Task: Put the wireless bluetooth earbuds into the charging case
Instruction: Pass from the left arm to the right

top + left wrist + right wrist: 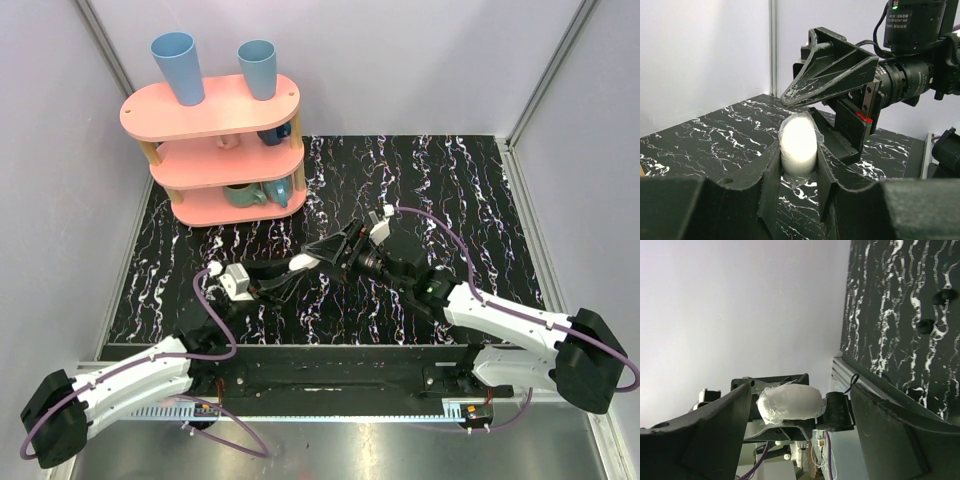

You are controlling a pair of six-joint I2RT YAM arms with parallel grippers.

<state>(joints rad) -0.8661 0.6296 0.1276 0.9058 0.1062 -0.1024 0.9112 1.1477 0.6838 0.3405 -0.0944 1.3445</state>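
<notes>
The charging case (798, 142) is a white glossy oval wrapped in clear film, held upright above the tabletop. My left gripper (798, 161) is shut on its lower half. In the right wrist view the case (790, 402) lies sideways between the two fingers of my right gripper (801, 407). That gripper is open and straddles the case, with a gap on each side. From above, both grippers meet at mid table, left gripper (305, 262) and right gripper (338, 246), and the case shows between them. No white earbuds show in any view.
Two small dark rounded lumps (935, 310) lie on the black marbled tabletop (450, 190). A pink three-tier shelf (215, 150) with blue cups and mugs stands at the back left. Grey walls close in three sides.
</notes>
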